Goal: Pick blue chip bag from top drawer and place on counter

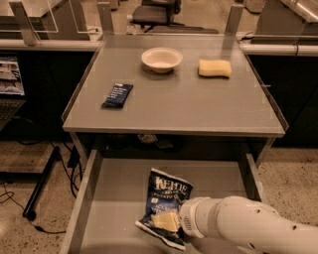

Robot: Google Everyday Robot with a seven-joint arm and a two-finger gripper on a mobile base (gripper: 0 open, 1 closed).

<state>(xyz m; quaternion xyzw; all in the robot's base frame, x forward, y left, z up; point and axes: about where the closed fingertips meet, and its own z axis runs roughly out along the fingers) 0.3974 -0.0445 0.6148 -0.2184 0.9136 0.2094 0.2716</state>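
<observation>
Blue chip bag (168,191) beneath the tool (166,221).

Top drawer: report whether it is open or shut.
Open. The top drawer is pulled out below the counter, with the blue chip bag lying inside it and the end effector at the bag's near end.

Speckled floor (298,168), office chair (154,12) beyond.

a white bowl (161,59) is sitting toward the back, with a yellow sponge (214,68) lying beside it on the right, not touching. a dark blue snack-bar wrapper (118,95) is lying farther left and nearer. the gripper (166,221) is hanging low in front, well apart from them.
</observation>
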